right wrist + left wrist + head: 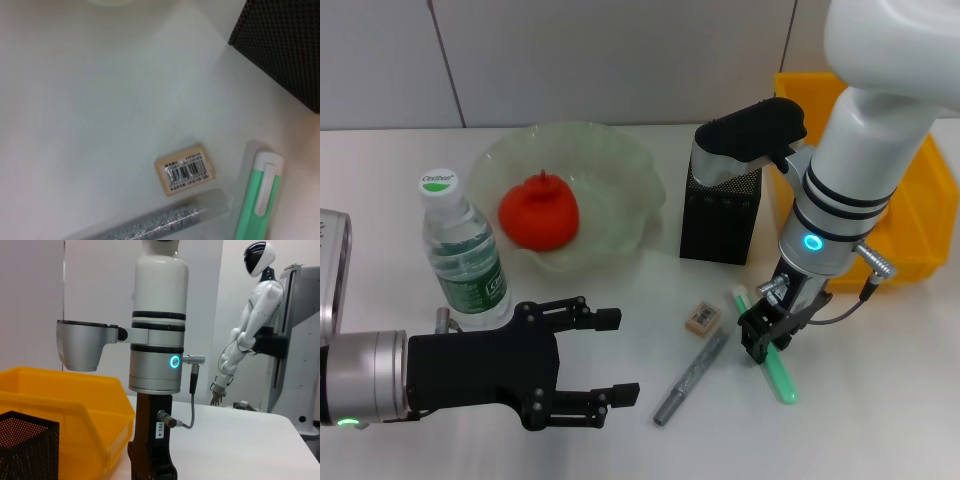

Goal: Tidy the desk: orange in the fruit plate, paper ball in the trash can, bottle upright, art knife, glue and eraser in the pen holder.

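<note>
Yellow plastic first: trash can (910,230) at the far right of the white desk (880,420), behind the right arm. Next, pale green fruit plate (620,150) at the back, already holding the orange (540,212). Black mesh pen holder (720,225) just right of the plate, upright. Bottle (465,260) standing, cap up, left of the plate. No paper ball to be seen.

Left end effector (625,356) parked low on the near left, just in front of the bottle, spread wide and holding nothing.

Right end effector (767,335) down over the art knife, directly above its middle; whether gripping it yet, cannot tell. Art knife flat on the desk, long axis running from near the pen holder's foot toward the robot, leaning slightly rightward at the near end. Pen holder close by, beyond the knife's far end and a little to the left. Right arm plainly the nearer one; probably a grasp across the knife's width, then a short lift back and left.

Grey glue lying just left of the art knife, slanted the other way. Eraser (702,318) smallest, at the glue's far tip, label up.
</note>
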